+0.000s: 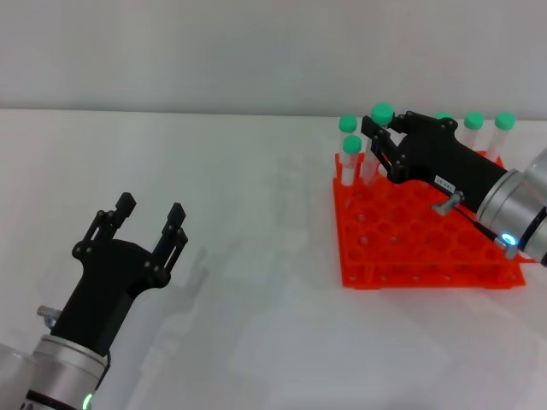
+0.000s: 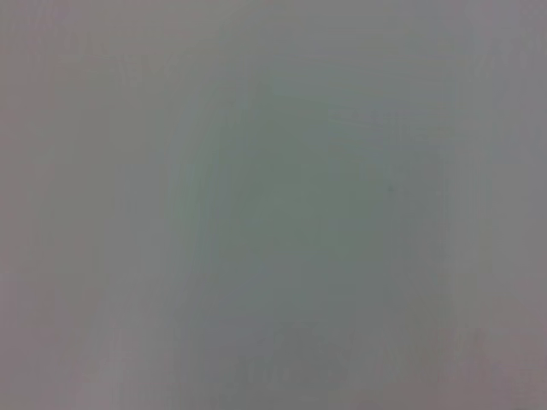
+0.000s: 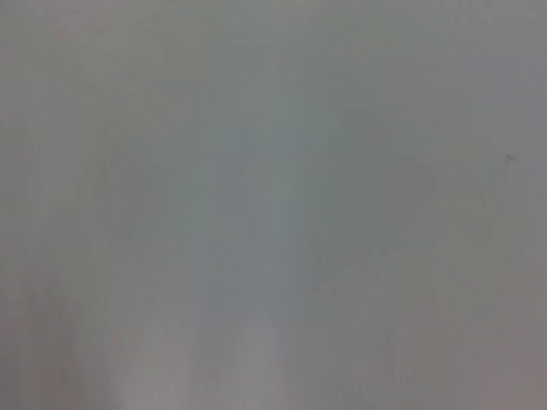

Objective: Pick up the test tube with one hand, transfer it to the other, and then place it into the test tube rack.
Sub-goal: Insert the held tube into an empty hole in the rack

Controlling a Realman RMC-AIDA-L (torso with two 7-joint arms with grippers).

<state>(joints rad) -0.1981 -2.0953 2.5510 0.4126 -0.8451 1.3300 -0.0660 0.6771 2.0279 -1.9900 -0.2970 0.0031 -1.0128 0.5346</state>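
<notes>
1. My right gripper (image 1: 376, 132) reaches over the far left part of the test tube rack (image 1: 410, 248), toward the worktop's far right corner, and is closed on the test tube (image 1: 376, 141): its green cap shows just above my fingertips and its clear body drops below them.
2. The tube stands nearly upright, long axis vertical, cap up, lower end at the rack's holes; I cannot tell whether it is seated in one.
3. Just beside it, on the rack's left edge, stand two more capped tubes (image 1: 349, 154); three others (image 1: 474, 128) rise along the far side behind my wrist.
4. The near rows of rack holes are unfilled, and the rack's near edge sits well back from the worktop's front edge.
5. My left gripper (image 1: 152, 218) hangs over the near left part of the worktop (image 1: 256, 213), fingers spread apart and holding nothing, well apart from the rack.
6. Between my two grippers the white worktop is bare.
7. Both wrist views show only a blurred grey surface.
</notes>
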